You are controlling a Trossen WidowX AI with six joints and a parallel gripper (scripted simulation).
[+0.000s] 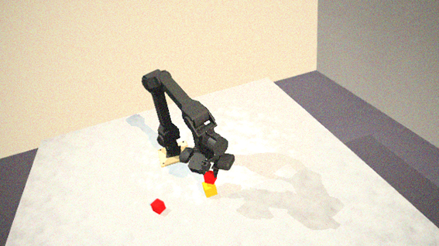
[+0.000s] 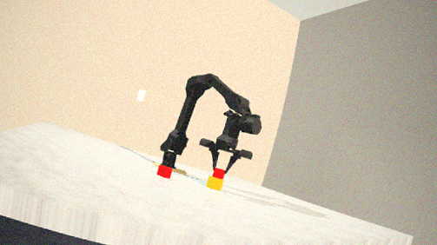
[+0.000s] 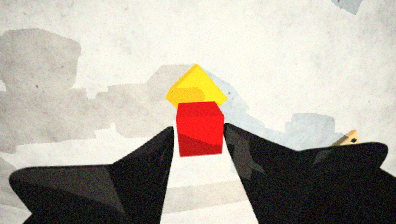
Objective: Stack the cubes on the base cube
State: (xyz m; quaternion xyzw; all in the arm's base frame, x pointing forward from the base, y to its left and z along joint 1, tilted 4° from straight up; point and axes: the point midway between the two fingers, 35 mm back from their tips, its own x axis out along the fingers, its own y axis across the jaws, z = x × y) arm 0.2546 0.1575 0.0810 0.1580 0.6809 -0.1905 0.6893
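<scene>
The yellow base cube point(image 1: 210, 191) point(image 2: 214, 183) point(image 3: 196, 86) stands on the white table point(image 1: 100, 173). One red cube point(image 1: 209, 177) point(image 2: 219, 172) point(image 3: 199, 127) rests on top of it, over one corner, and looks level. My gripper point(image 1: 212, 172) point(image 2: 219, 169) point(image 3: 198, 129) points down around this red cube. Its fingers stand a little apart from the cube's sides, so it is open. The second red cube point(image 1: 158, 206) point(image 2: 164, 170) lies loose on the table to the left of the base cube, away from the gripper.
The arm's tan mounting plate point(image 1: 169, 159) point(image 3: 348, 138) sits behind the cubes. The table's right edge point(image 1: 372, 151) drops to a dark floor. Walls stand behind the table.
</scene>
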